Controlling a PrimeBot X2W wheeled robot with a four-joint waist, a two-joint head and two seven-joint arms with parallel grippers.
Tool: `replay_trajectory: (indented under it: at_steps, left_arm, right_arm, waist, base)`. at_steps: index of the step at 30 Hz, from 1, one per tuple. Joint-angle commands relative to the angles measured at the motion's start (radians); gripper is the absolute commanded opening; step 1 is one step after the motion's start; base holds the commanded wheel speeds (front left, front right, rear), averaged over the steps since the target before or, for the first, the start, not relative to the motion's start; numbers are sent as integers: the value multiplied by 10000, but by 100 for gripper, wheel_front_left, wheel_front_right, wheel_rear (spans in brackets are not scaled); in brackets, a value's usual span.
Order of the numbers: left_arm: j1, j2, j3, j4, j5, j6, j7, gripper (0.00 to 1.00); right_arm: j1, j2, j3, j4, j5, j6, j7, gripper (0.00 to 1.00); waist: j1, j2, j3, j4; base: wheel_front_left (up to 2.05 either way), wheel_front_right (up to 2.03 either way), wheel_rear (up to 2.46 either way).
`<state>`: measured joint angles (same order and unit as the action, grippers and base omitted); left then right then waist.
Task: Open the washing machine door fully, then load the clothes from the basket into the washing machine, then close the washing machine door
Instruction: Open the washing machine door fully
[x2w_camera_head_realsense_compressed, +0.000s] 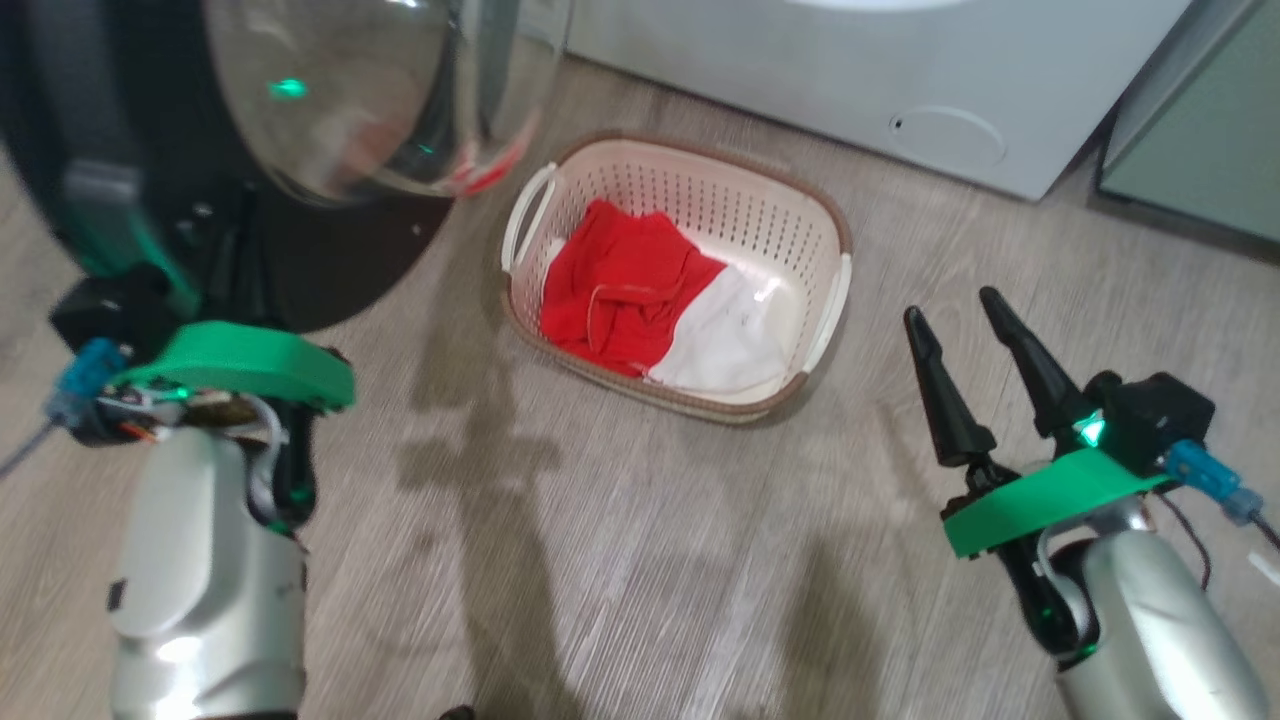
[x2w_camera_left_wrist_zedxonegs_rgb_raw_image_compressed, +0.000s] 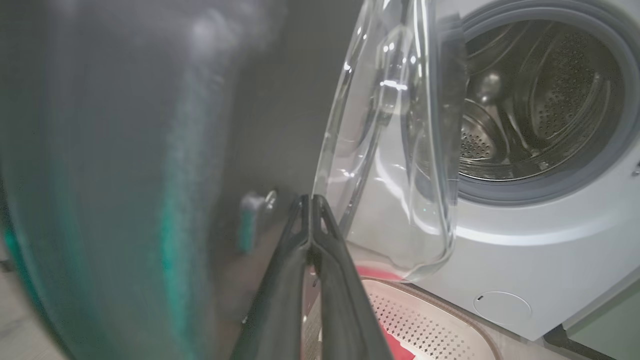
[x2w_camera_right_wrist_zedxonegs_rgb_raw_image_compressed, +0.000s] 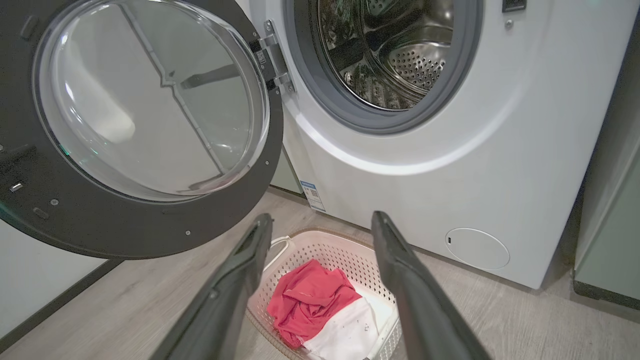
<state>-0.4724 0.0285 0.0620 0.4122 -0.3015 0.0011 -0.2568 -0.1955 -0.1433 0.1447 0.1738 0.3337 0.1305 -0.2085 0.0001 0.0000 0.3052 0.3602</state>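
Observation:
The washing machine door (x2w_camera_right_wrist_zedxonegs_rgb_raw_image_compressed: 150, 220) stands swung open to the left, its black rim around the clear glass bowl (x2w_camera_head_realsense_compressed: 380, 90). In the left wrist view my left gripper (x2w_camera_left_wrist_zedxonegs_rgb_raw_image_compressed: 311, 202) is shut, its tips at the door's dark inner face beside the glass, holding nothing. The washing machine (x2w_camera_right_wrist_zedxonegs_rgb_raw_image_compressed: 450, 175) shows its grey-ringed drum mouth (x2w_camera_right_wrist_zedxonegs_rgb_raw_image_compressed: 395, 50), with no clothes in it. The cream basket (x2w_camera_head_realsense_compressed: 690, 170) sits on the floor before it, holding the red garment (x2w_camera_head_realsense_compressed: 620, 290) and the white garment (x2w_camera_head_realsense_compressed: 730, 345). My right gripper (x2w_camera_head_realsense_compressed: 960, 320) hangs open to the right of the basket, apart from it.
Pale green cabinets (x2w_camera_head_realsense_compressed: 1200, 150) stand right of the washer. A small round white panel (x2w_camera_right_wrist_zedxonegs_rgb_raw_image_compressed: 477, 248) and a blue sticker (x2w_camera_right_wrist_zedxonegs_rgb_raw_image_compressed: 312, 195) mark the washer's lower front. Grey wood-look floor (x2w_camera_head_realsense_compressed: 640, 560) spreads in front of the basket. My left forearm (x2w_camera_head_realsense_compressed: 210, 560) rises under the door.

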Motion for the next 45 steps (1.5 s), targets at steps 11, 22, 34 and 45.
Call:
replay_trajectory:
  at_steps: [11,22,34,45]
  left_arm:
    - [-1298,468,2704,352,508,-504,-49,0]
    - [-2078,923,4369,693,742,-797,-49,0]
    - [-2197,803,4766,646,1508,-1162,-49,0]
    - [-1088,565,3851,261,2077,-1302,-49,0]
  right_arm:
    - [-278,-585,-286,-1093,-151,2,461,100]
    - [-237,-775,-503,-1536,-241,2,747,100]
    - [-231,-763,-529,-1441,-199,2,663,100]
    - [-311,-205,-315,-295,120,2,-42,100]
  waist:
    - [-1,0,1082,31]
    - [-1,0,1602,-117]
    - [-1,0,1393,-188]
    - [-1,0,-198,-643]
  base:
    - [0,0,0]
    - [0,0,0]
    - [0,0,0]
    - [0,0,0]
